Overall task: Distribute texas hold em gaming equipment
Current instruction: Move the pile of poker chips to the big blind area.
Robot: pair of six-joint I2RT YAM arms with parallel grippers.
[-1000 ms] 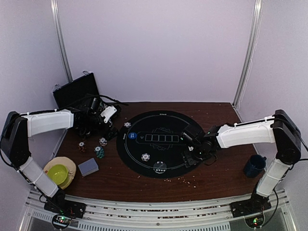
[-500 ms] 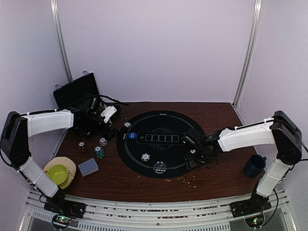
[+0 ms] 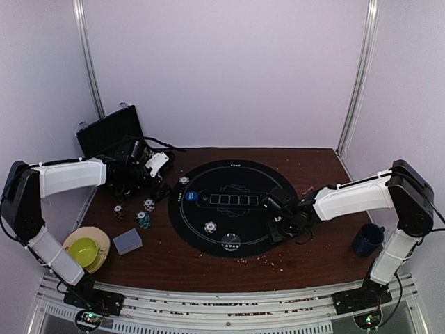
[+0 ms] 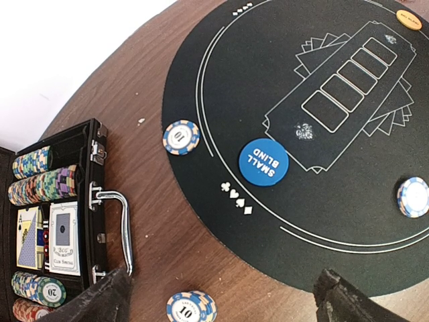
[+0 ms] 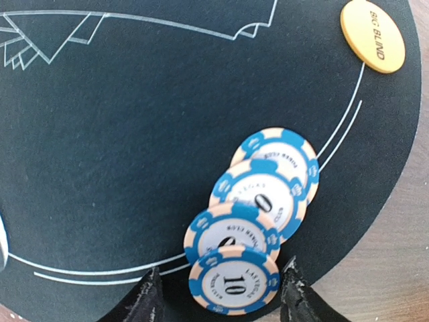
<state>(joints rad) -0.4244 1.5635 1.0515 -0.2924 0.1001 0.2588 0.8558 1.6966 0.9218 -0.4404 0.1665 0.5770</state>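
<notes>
Blue-and-white chips point(image 5: 258, 194): four, fanned in an overlapping row on the felt mat point(image 5: 100, 134), at its right edge.
Nearest chip point(image 5: 233, 280): marked 10; appears to lie over its neighbour.
Right gripper point(image 5: 222, 288): jaws apart, one finger on either side of the nearest chip; I see no clamp.
Handling: I judge the chips stiff, light, thin and smooth-faced, so likely to slide across each other. Grip opposite rim edges, low to the felt.
Big Blind button point(image 5: 373, 35): yellow, beyond the fan, near the mat's rim.
Left gripper point(image 4: 223, 288): jaws wide apart, empty, above the mat's left edge.
Case point(image 4: 53, 221): farthest back; holds racked chips and cards.
</notes>
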